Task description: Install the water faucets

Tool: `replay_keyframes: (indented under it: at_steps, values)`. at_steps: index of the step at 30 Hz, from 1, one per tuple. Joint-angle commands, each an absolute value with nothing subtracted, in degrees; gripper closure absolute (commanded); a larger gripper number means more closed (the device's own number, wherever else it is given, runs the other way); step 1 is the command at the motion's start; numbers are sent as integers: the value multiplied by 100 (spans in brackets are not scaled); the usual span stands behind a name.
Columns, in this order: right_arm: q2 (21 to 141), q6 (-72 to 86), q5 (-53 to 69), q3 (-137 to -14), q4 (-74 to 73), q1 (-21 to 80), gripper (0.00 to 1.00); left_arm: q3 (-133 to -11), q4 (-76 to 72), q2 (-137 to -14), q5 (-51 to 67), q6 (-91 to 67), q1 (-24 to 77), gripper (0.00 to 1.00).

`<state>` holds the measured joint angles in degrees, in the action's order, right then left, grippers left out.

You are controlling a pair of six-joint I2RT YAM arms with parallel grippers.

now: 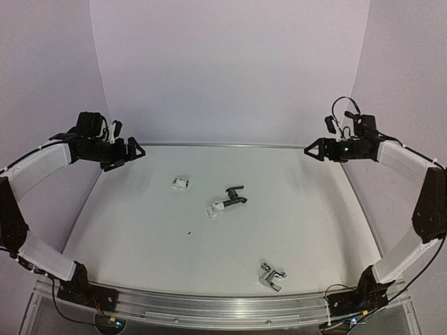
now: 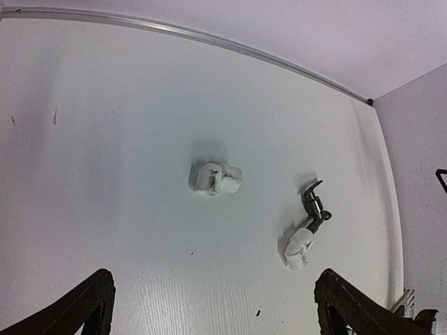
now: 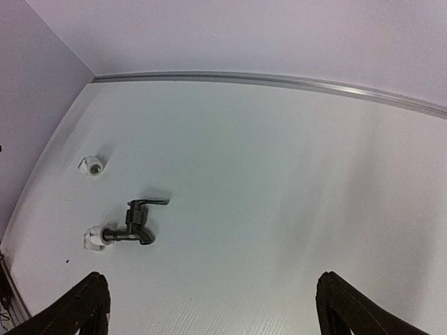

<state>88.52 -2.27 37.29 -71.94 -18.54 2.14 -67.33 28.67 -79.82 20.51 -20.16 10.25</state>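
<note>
A dark grey faucet (image 1: 235, 196) lies mid-table, its threaded end joined to a white plastic fitting (image 1: 215, 209); it also shows as the dark faucet (image 2: 314, 204) with its fitting (image 2: 299, 249), and as the dark faucet (image 3: 136, 225) with its fitting (image 3: 93, 238). A chrome faucet (image 1: 271, 276) lies near the front edge, right of centre. A second loose white fitting (image 1: 180, 183) sits alone as fitting (image 2: 217, 179) and fitting (image 3: 91, 165). My left gripper (image 1: 137, 151) hangs open at the back left, above the table. My right gripper (image 1: 313, 150) hangs open at the back right. Neither holds anything.
The white table (image 1: 140, 230) has a metal rail (image 1: 230, 145) along its back edge and purple walls behind and at both sides. A small dark speck (image 1: 188, 232) marks the surface left of centre.
</note>
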Motion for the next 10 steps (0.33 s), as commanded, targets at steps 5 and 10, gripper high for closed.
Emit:
replay_keyframes:
  at_steps: [5,10]
  values:
    - [8866,-275,3644,-6697,-1473,216,2,-5869,2406,-7458,1594,-2380,974,0]
    - [8821,-230,3656,-6618,-1356,214,2,-5933,2490,-7443,1500,-2405,966,0]
